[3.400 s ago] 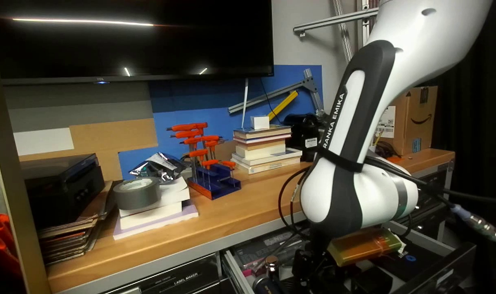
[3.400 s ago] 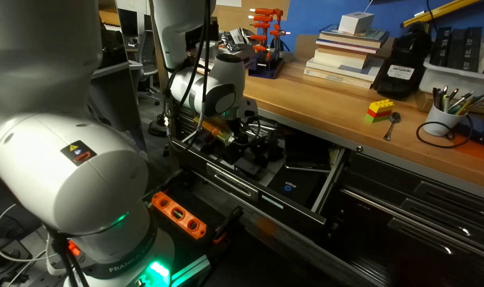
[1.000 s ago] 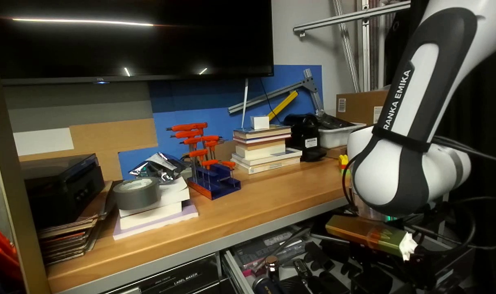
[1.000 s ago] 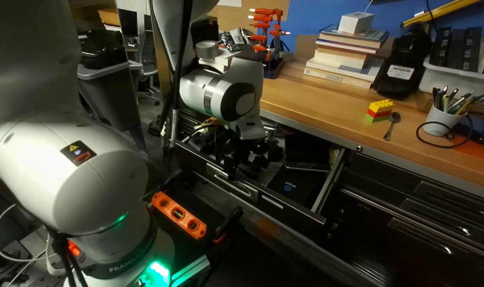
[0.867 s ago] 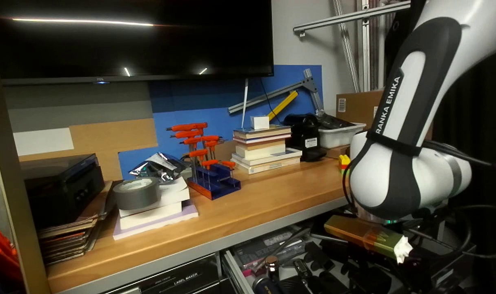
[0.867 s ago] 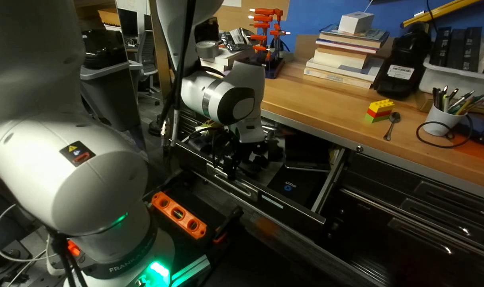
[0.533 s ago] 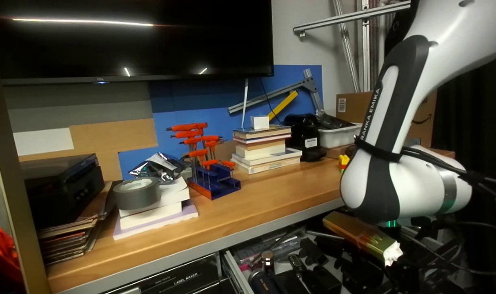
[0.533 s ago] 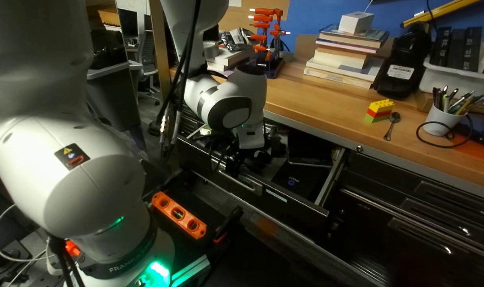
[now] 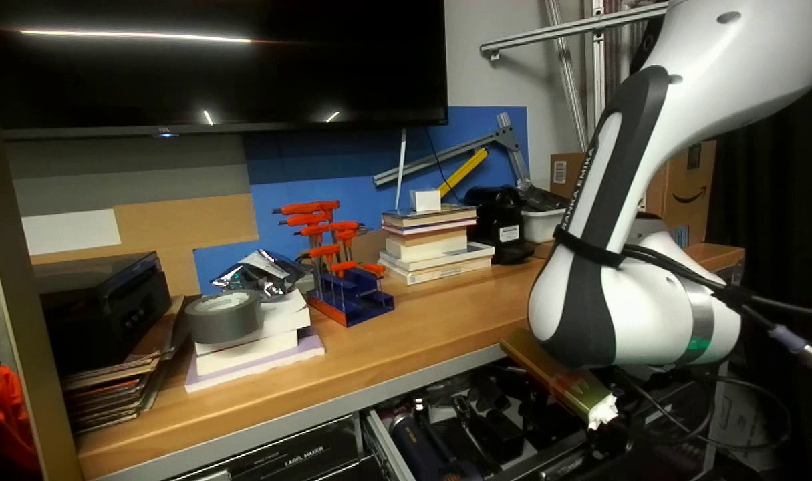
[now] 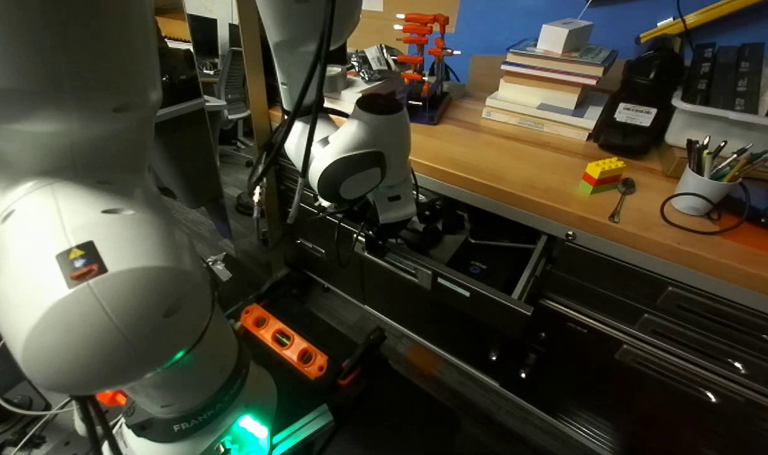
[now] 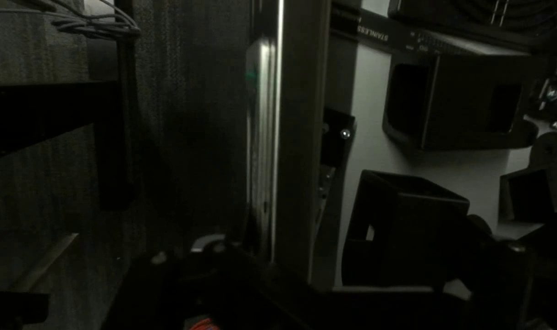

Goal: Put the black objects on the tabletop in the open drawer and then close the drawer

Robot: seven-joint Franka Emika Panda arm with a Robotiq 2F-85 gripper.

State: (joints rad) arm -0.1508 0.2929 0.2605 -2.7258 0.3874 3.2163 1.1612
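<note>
Okay, closing step, I reckon: black hollow boxes [image 11: 402, 238] sit inside the part-open drawer [image 10: 529, 268]. My claw [image 10: 377, 241] is spread at the front panel [image 10: 485, 308], nothing pinched that I see. Best I push square near the handle [image 10: 415, 272], no skew, low and clear of the tabletop edge [image 10: 516, 200].

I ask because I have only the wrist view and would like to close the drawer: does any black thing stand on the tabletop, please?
Observer: Yes, in both exterior views a black, white-labelled item stands on the tabletop, beside the stacked books.
Operator: Thank you. Does something stand out past the tabletop's front edge?
Observer: Yes, in both exterior views the drawer stands out past that edge, so it is not yet closed.
</note>
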